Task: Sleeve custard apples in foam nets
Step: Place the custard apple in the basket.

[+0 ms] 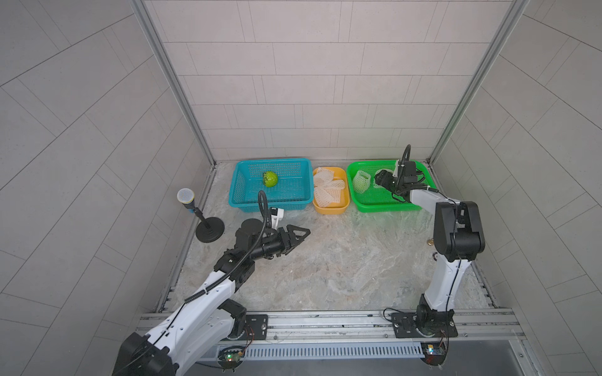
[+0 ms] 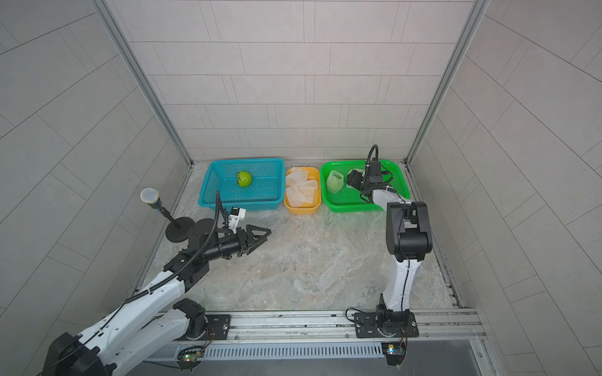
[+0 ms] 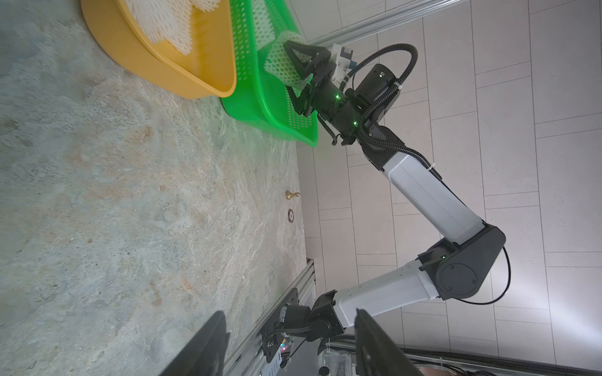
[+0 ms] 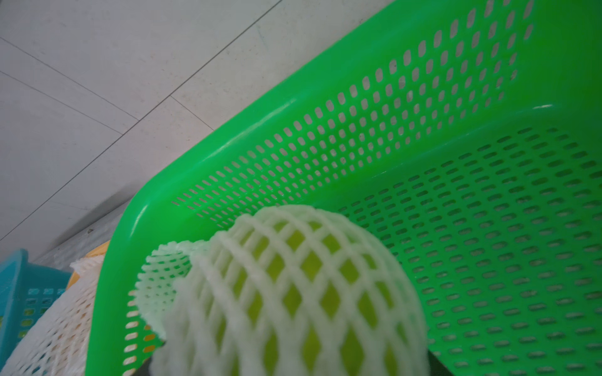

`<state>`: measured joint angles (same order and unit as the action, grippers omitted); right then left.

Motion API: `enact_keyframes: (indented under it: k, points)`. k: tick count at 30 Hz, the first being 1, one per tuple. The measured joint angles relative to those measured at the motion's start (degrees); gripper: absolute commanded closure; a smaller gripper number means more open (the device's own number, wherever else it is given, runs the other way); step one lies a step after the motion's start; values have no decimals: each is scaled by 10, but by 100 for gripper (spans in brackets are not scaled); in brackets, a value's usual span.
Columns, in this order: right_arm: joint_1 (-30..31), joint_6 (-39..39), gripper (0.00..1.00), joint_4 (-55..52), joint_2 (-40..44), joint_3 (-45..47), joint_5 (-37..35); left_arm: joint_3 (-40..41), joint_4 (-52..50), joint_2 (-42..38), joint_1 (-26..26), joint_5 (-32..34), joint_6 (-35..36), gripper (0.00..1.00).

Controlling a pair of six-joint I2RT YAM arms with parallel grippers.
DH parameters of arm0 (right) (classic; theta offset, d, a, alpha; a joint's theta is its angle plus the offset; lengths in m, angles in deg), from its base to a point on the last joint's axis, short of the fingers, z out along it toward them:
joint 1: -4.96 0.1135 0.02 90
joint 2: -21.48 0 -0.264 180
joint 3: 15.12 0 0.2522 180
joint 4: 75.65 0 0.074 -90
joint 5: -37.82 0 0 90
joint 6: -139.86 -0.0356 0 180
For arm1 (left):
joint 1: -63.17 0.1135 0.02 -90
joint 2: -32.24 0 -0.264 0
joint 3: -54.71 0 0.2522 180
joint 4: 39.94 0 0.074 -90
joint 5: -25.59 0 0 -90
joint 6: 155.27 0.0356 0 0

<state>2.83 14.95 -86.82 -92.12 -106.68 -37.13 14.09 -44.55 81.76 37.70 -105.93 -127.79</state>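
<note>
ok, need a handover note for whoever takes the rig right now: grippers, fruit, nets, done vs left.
Left gripper: open, empty, above the table in front of the blue basket.
Right gripper: inside the green basket, jaws wide around a sleeved custard apple; whether they press on it is unclear.
Done: two apples sleeved, both in the green basket; the second sleeved apple sits beside the first.
Left: one bare custard apple in the blue basket; spare foam nets in the yellow tub.
</note>
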Motion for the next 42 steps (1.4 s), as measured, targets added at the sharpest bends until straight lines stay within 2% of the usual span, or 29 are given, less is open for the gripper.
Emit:
enact_keyframes:
  k: [13, 15, 18, 20, 28, 42]
  points:
    - [-8, -12, 20, -43, -96, -73, -4, 0, 0, 21, 0, 8, 0, 34]
    - [-9, -12, 17, -54, -96, -82, -6, 0, 0, 25, 0, 9, 0, 34]
    - [-10, -14, 5, -73, -98, -95, -12, 0, 0, 29, 0, 9, 0, 34]
    - [-11, -16, 0, -87, -98, -99, -17, 0, 0, 30, 0, 9, 0, 34]
    - [-12, -15, 0, -131, -94, -107, -22, 0, 0, 28, 0, 9, 0, 34]
    - [-13, 9, 0, -224, -11, -102, -38, 18, 2, -9, 0, 16, -9, 34]
